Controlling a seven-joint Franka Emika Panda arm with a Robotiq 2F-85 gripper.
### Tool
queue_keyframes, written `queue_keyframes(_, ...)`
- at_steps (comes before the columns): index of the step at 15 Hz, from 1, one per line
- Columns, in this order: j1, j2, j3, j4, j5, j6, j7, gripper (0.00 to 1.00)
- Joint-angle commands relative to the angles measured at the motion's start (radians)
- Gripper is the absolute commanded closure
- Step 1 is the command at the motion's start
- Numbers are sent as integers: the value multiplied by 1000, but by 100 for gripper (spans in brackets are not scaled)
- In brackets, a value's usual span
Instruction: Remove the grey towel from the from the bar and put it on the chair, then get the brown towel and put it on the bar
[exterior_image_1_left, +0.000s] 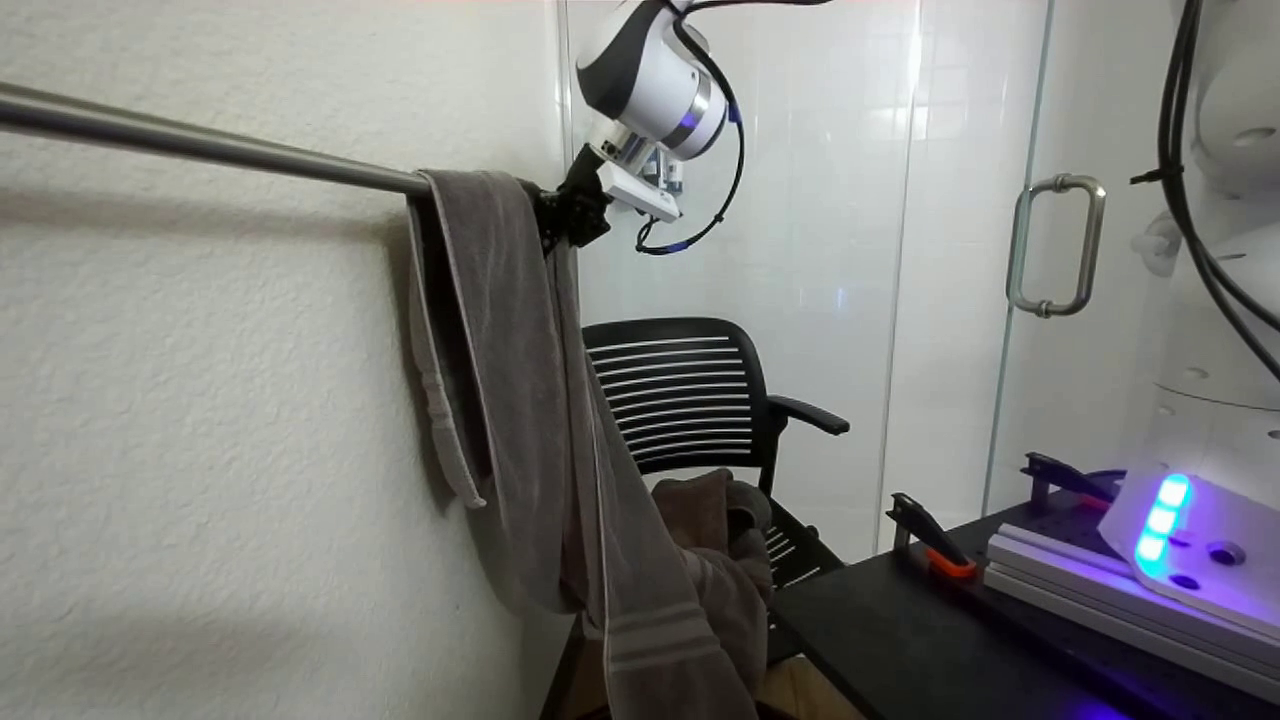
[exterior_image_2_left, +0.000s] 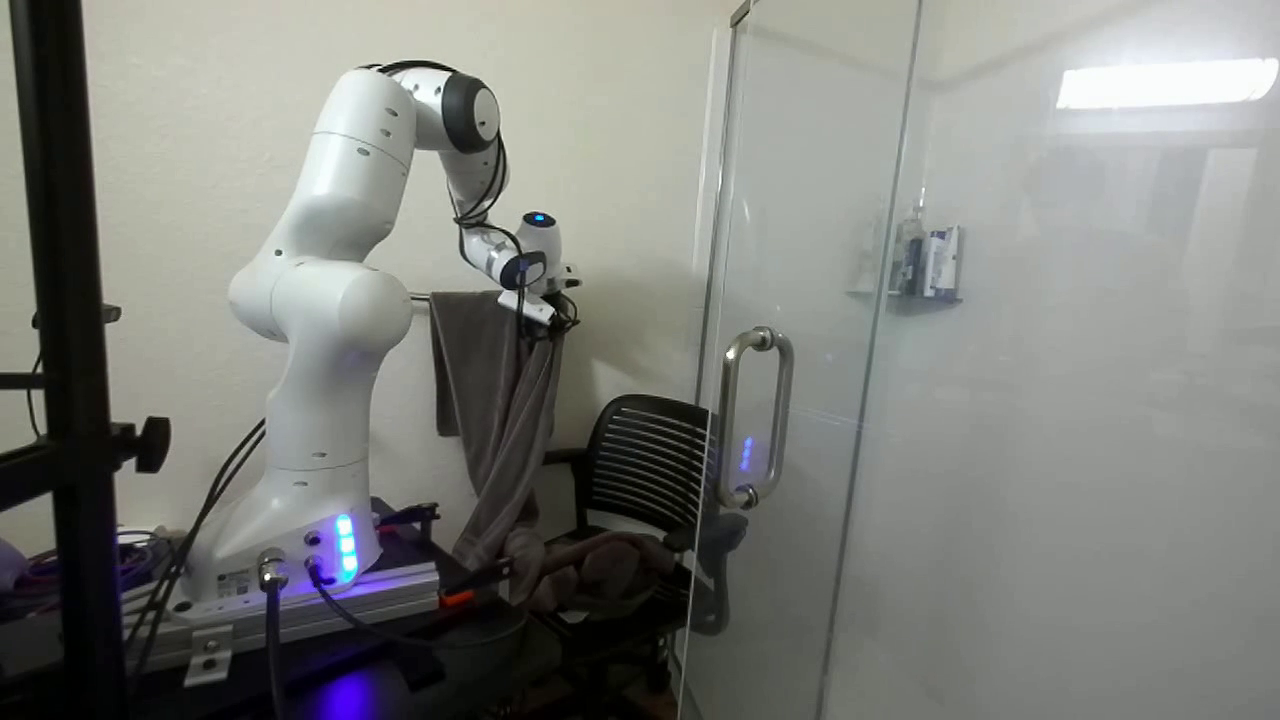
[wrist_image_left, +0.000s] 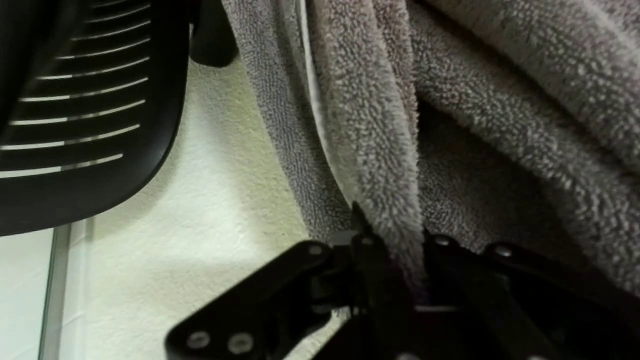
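The grey towel (exterior_image_1_left: 500, 350) drapes over the end of the bar (exterior_image_1_left: 200, 145), and one long part trails down in front of the chair (exterior_image_1_left: 690, 405). At the top edge near the bar's end, my gripper (exterior_image_1_left: 572, 208) has hold of the towel. In the wrist view a fold of the grey towel (wrist_image_left: 370, 125) runs between the fingers of the gripper (wrist_image_left: 392, 232), pinched from both sides; the fold partly covers the fingertips. A reddish-brown cloth, the brown towel (exterior_image_1_left: 700, 510), lies bunched on the chair seat, partly behind the hanging towel.
The textured wall (exterior_image_1_left: 250, 420) stands close behind the towel. A glass shower door with a chrome handle (exterior_image_2_left: 755, 420) is beside the chair. The robot's black table (exterior_image_1_left: 880, 620) carries clamps (exterior_image_1_left: 925, 535) and a metal rail (exterior_image_1_left: 1110, 600) at its edge.
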Motion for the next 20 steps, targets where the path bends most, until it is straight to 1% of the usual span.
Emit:
queue_keyframes(1,-7,-72,-26,47,14,-67,85,98)
queue_keyframes(3,-35,-146,-10,54,60,-112,105,97)
queue_keyframes(5,-58,-209,19,66,153,-126,61,97)
queue_keyframes(6,-57,-241,17,73,191,-128,57,97)
queue_keyframes(8,-50,-307,21,93,313,-116,19,97)
queue_keyframes(11,-32,-408,0,108,403,-98,39,97)
queue_keyframes(13,-32,-477,-9,112,424,-82,75,97)
queue_keyframes(15,-42,-541,-15,118,413,-69,137,97)
queue_keyframes(17,-63,-612,-18,113,386,-59,220,97)
queue_keyframes(19,-99,-676,-14,115,355,-57,311,97)
queue_keyframes(20,-90,-710,-39,112,309,-52,384,97)
